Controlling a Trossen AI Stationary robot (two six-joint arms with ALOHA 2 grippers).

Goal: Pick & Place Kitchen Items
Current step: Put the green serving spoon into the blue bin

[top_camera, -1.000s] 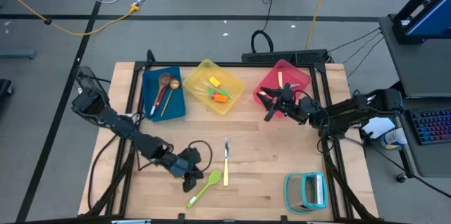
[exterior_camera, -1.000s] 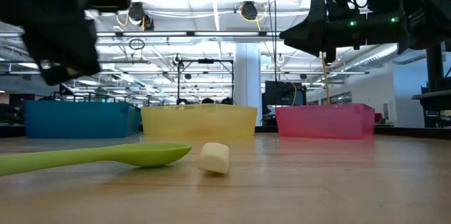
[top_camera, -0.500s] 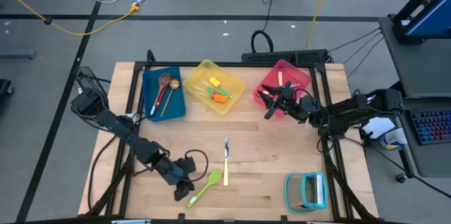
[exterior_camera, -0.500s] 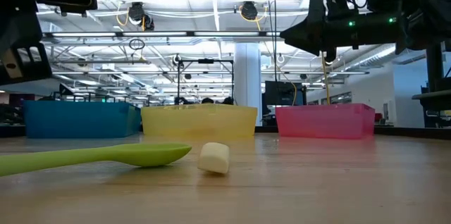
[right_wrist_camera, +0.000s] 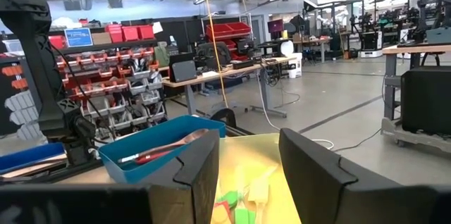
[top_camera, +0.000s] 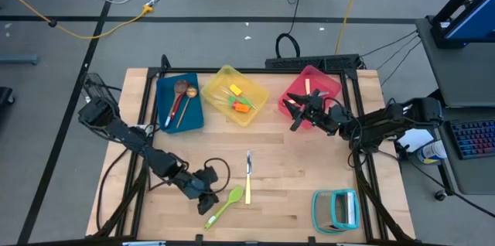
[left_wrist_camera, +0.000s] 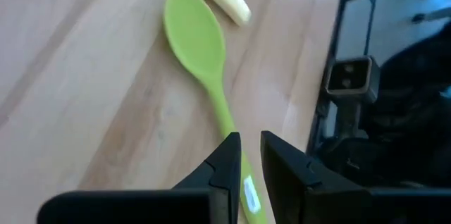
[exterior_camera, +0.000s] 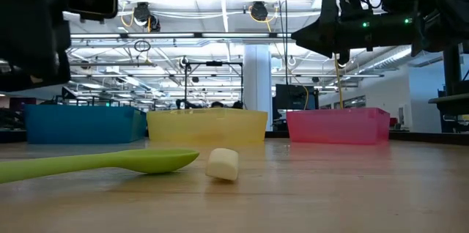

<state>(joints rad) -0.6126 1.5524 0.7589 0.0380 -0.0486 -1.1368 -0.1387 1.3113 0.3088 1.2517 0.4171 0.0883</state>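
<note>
**Hovering over the lime-green spoon, left arm low at the front of the counter**

Standing by the wooden counter [top_camera: 294,161], I saw the left end effector [top_camera: 207,196] low over the front part of the boards, right at the handle of the lime-green spoon [top_camera: 224,205]. From its own wrist camera the two dark fingers [left_wrist_camera: 227,168] stood narrow, only a slim gap between them, with the spoon's thin handle [left_wrist_camera: 224,115] running down into that gap. I could not tell whether the fingers were pressing on the handle or only straddling it. The spoon lay flat on the counter, its bowl pointing away from the end effector, toward the cream-handled utensil [top_camera: 248,176] that lay just beside the bowl, lengthwise on the boards.

The right end effector [top_camera: 297,111] hung raised over the near edge of the pink bin [top_camera: 329,83], at the back right of the counter. Its fingers [right_wrist_camera: 204,164] stood moderately apart, and nothing showed between them.

Along the back sat three bins in a row. The blue bin [top_camera: 164,114] held a red-handled spoon and a wooden one. The yellow bin [top_camera: 220,76] held small orange, green and yellow pieces. The pink bin carried a few utensils, one with a pale handle toward its far side.

At the front right corner lay the teal-framed rack [top_camera: 337,209], well apart from both arms.
</note>
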